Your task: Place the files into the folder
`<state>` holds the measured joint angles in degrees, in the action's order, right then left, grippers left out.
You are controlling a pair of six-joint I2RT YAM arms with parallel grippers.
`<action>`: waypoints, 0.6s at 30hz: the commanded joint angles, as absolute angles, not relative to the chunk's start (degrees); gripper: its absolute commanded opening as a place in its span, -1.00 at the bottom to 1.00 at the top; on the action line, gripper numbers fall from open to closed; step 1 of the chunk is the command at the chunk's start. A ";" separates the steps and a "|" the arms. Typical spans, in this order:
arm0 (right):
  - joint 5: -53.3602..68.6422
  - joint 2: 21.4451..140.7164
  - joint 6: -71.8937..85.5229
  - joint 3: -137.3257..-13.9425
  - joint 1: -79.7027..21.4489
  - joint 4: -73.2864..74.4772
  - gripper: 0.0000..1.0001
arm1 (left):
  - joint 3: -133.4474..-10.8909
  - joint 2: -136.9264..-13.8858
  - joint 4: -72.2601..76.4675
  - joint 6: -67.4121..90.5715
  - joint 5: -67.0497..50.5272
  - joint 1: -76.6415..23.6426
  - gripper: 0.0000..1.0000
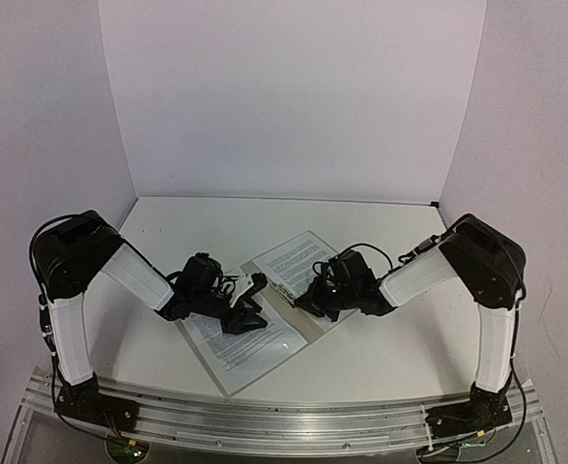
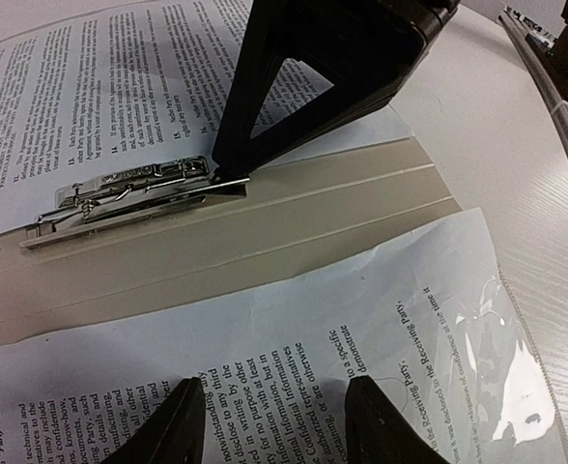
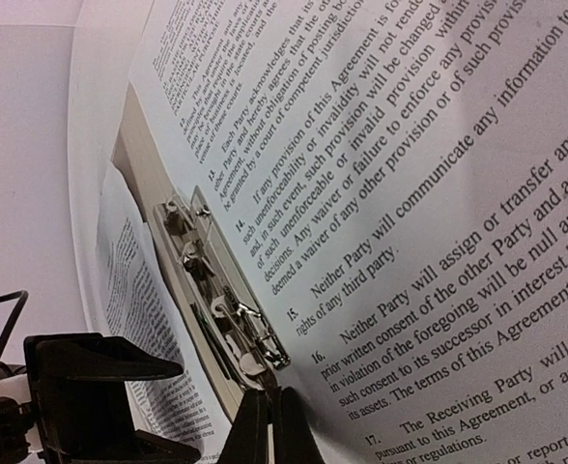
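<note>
Nearest the arm bases, a white printed paper sheet (image 1: 236, 350) lies on the near leaf of the open flat tan cardboard folder (image 1: 315, 325), under a glossy clear cover that shows in the left wrist view. The folder rests at the middle of the white surface (image 1: 400, 353). The left hand (image 2: 279, 425) is over this sheet, its jaws half apart and gripping nothing. I cannot tell whether its fingertips touch the paper. Just beyond runs the folder's bare tan spine strip, carrying a small silver metal clip fastener (image 2: 134, 188). The right hand (image 3: 269, 411) has its jaws pressed fully together, with the tip against the end of that clip. Farther back, a second white printed sheet (image 1: 289, 253) covers the far leaf, its edge lying at the clip.
</note>
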<state>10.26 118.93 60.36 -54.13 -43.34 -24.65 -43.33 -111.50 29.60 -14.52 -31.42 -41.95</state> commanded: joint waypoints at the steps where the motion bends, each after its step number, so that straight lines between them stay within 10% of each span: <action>1: 2.86 133.40 58.26 -45.54 -45.08 12.62 -1.00 | -40.87 -112.88 20.83 -13.07 -31.10 -42.46 -0.01; 18: 8.20 124.33 53.17 -52.75 -44.31 14.88 -0.97 | -41.99 -112.21 18.86 -11.56 -30.83 -41.95 0.00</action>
